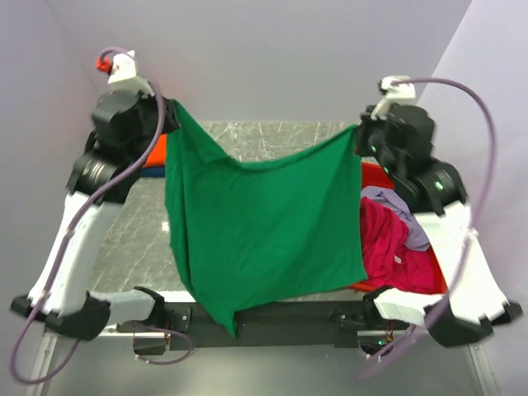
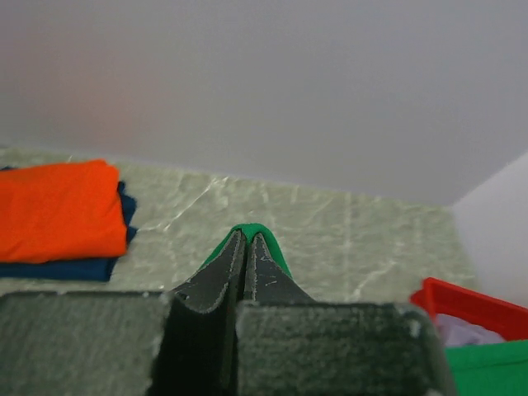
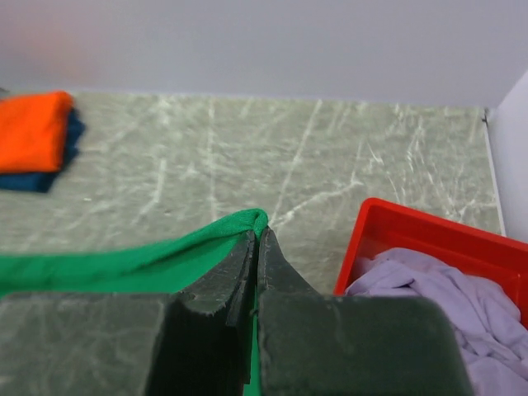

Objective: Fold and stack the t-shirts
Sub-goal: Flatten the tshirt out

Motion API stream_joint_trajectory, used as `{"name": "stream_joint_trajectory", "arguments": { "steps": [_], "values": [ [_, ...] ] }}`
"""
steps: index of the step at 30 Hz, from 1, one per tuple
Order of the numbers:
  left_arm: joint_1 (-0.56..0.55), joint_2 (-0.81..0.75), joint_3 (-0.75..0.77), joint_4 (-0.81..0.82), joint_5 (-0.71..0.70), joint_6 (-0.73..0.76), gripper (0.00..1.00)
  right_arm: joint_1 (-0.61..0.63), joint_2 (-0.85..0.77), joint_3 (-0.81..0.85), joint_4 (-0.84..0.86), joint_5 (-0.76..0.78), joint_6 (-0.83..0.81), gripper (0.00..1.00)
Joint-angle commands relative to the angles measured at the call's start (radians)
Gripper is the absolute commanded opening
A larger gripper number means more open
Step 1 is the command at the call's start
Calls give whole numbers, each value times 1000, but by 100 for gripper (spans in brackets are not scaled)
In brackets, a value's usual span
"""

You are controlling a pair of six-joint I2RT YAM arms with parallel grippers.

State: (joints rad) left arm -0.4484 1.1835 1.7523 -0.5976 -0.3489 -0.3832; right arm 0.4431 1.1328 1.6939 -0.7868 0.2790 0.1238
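1. The green t-shirt (image 1: 256, 223) hangs spread in the air above the desk (image 1: 272, 136), strung between my two arms. Its top edge sags in the middle, and its lower part drapes down toward my bases at the near edge.
2. I judge that I hold it up by two corners so the cloth falls open and flat. That way it can be laid on the desk for folding. No fold is made in it yet.
3. My left end effector (image 2: 247, 238) is clenched on one upper corner. The fingers are pressed together with no gap, and a small loop of green cloth shows at their tips.
4. My right end effector (image 3: 258, 233) is clenched the same way on the other upper corner. The shirt's edge runs off to the left from its tips.
5. At the far left of the desk the orange t-shirt (image 2: 58, 206) lies folded on top of the navy t-shirt (image 2: 58, 268). That is the stack, and I take it the green one belongs there once it is folded.
6. On the right stands the red bin (image 3: 429, 239), holding the lilac t-shirt (image 3: 429, 289) and the magenta t-shirt (image 1: 388, 247). Both are crumpled and unfolded, so by my reckoning the task is not yet half done.
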Motion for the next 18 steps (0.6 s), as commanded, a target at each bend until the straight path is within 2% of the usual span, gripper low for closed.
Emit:
{"name": "stream_joint_trajectory", "arguments": {
  "steps": [1, 5, 7, 11, 14, 18],
  "values": [
    [100, 48, 82, 82, 101, 10, 1, -41, 51, 48, 121, -1, -33, 0],
    [224, 143, 224, 87, 249, 0, 1, -69, 160, 151, 136, -18, -52, 0],
    [257, 192, 275, 90, 334, -2, 1, -81, 191, 229, 126, -18, -61, 0],
    [297, 225, 389, 76, 421, -2, 0, -89, 217, 328, 89, -24, -72, 0],
    [298, 179, 363, 81, 455, -2, 1, -89, 176, 325, 84, -52, -73, 0],
    [298, 17, 227, 113, 473, -6, 1, -89, 79, 200, 90, -96, -55, 0]
  ]
}}
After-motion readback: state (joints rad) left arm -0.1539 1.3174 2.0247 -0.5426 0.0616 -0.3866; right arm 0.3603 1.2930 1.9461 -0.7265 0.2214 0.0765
